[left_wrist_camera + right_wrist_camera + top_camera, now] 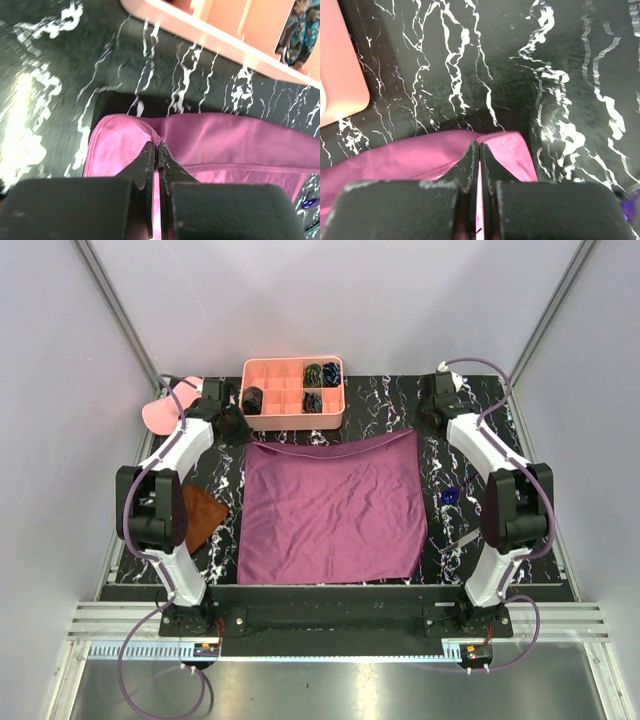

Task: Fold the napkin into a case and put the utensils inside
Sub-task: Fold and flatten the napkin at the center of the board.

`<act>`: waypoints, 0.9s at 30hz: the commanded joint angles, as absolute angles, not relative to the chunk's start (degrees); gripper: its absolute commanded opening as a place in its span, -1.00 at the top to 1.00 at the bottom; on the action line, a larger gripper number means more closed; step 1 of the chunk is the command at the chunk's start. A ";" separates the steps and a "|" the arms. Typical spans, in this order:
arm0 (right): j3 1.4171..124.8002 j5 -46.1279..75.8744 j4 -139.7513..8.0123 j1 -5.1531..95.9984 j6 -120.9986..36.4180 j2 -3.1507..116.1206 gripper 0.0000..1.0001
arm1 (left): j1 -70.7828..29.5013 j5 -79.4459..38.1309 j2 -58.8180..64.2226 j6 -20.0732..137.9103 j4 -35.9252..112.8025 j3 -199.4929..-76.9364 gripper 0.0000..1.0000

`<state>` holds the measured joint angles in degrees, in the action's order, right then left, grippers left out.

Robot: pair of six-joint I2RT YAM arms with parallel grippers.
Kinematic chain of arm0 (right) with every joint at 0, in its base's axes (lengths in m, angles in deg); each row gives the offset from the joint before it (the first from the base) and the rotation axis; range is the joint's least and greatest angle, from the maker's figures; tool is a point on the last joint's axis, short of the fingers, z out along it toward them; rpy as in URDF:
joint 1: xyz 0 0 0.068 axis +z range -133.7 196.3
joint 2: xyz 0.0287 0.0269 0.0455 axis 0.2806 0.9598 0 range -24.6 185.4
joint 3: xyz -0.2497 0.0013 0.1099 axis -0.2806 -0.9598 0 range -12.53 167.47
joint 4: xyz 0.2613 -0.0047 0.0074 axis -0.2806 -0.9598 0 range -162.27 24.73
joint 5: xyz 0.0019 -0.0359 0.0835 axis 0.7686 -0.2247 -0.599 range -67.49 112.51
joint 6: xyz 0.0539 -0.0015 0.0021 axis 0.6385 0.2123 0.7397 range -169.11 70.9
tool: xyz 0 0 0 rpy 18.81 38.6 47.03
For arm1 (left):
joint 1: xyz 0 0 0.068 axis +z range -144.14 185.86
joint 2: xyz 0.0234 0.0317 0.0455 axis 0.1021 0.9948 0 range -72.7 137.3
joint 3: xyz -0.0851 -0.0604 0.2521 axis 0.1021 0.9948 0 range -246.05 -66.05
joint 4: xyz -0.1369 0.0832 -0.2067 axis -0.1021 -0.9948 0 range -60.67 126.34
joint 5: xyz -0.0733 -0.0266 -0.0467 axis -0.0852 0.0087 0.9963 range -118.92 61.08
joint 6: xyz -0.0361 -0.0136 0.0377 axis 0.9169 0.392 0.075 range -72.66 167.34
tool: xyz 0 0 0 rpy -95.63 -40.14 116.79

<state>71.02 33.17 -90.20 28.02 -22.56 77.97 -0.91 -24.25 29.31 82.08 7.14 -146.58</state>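
On the middle of the bench (432, 470), the napkin (330, 510) is spread flat as a rough square. It is lightly creased and not yet folded. To its near left, a rust-brown cloth (203, 515) is seen, partly covered by the left arm. To the right of the napkin, the utensils (450, 496) are found on bare bench. A bluish end is seen just beside the napkin's right edge, and a pale slim piece nearer, next to the right arm. The count cannot be told.

At the napkin's far edge, the far-left corner is pinched by the left claw (156, 145). The jaws are clenched, cloth is puckered up between the tips, and a shadow is seen under the raised fold. The far-right corner is pinched the same way by the right claw (479, 144), also clenched on cloth. The edge between the two corners is drawn into a shallow curve.

Beyond that, a pink tray (293, 423) is set just far of the napkin, apart from it. Dark coiled bundles (312, 400) are held in several of its compartments. At far left, a pink cap (165, 410) is seen beside the left arm.
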 commanded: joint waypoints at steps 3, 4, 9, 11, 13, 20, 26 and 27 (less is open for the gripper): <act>73.35 27.36 -84.08 27.37 -24.41 79.91 1.00 | -0.29 -21.18 30.74 82.49 13.22 -148.40 1.00; 73.00 27.00 -84.34 27.37 -24.32 79.65 1.00 | -0.29 -21.45 30.22 82.76 12.70 -147.70 1.00; 68.87 26.56 -85.41 27.20 -24.32 74.20 1.00 | -0.21 -24.07 25.75 84.87 9.79 -143.57 1.00; 69.12 25.16 -84.79 26.84 -24.85 74.36 1.00 | 0.06 -27.14 24.25 84.87 9.88 -142.25 1.00; 70.00 24.01 -84.44 26.84 -25.29 75.24 1.00 | 1.02 -27.25 24.06 84.61 9.53 -143.90 1.00; 73.60 14.87 -81.89 26.84 -20.72 80.51 1.00 | 3.31 -29.45 22.92 83.91 7.07 -146.99 1.00; 76.23 6.81 -80.13 26.84 -17.73 83.77 1.00 | 3.92 -29.53 24.77 83.37 6.10 -149.19 1.00; 76.33 5.30 -80.13 26.84 -16.34 83.86 1.00 | 4.53 -29.36 24.42 83.46 5.93 -149.19 1.00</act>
